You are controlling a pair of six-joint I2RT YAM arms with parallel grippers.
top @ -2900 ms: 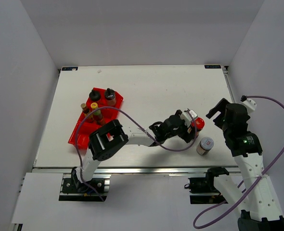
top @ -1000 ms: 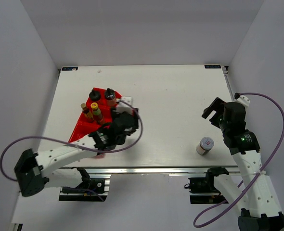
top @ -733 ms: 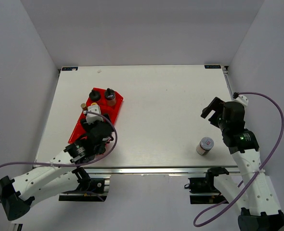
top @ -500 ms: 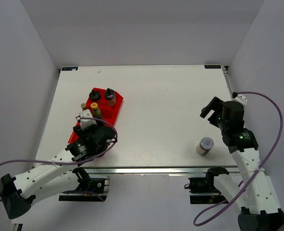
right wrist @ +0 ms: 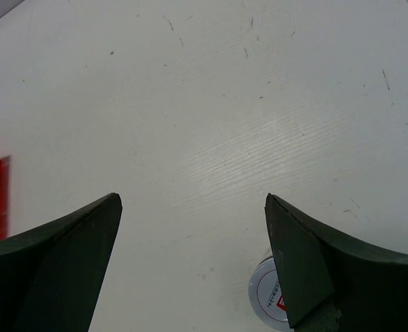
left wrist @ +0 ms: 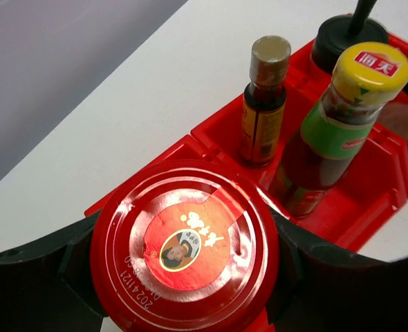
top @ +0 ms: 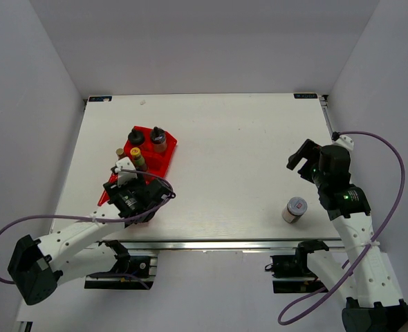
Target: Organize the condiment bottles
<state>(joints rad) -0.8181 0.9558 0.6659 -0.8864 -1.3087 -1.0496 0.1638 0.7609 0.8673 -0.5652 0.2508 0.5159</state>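
Placing step in hand, by my reading. Squat red-lidded jar [left wrist: 184, 242], with a glossy lid and a round portrait sticker, sits over the near-end compartment of the red divided plastic tray [left wrist: 380, 197]. I cannot tell whether its base is seated. The left gripper [left wrist: 183, 259] is clamped on it, black fingers spread wide against the lid's two sides. Next move calls for lowering until seated, then releasing without nudging the neighbours. In the tray just beyond: one slim brown-capped bottle [left wrist: 265, 104] and one yellow-capped bottle with green label [left wrist: 335, 131], then two black-capped bottles [top: 135, 137] at the tray's far end. One white-capped jar [top: 295, 208] stands on the white table [top: 245, 152], well to the tray's right. The right gripper [right wrist: 191, 200] hovers there, spread wide and holding nothing. Count: six bottles, four trayed, one held, one outstanding.
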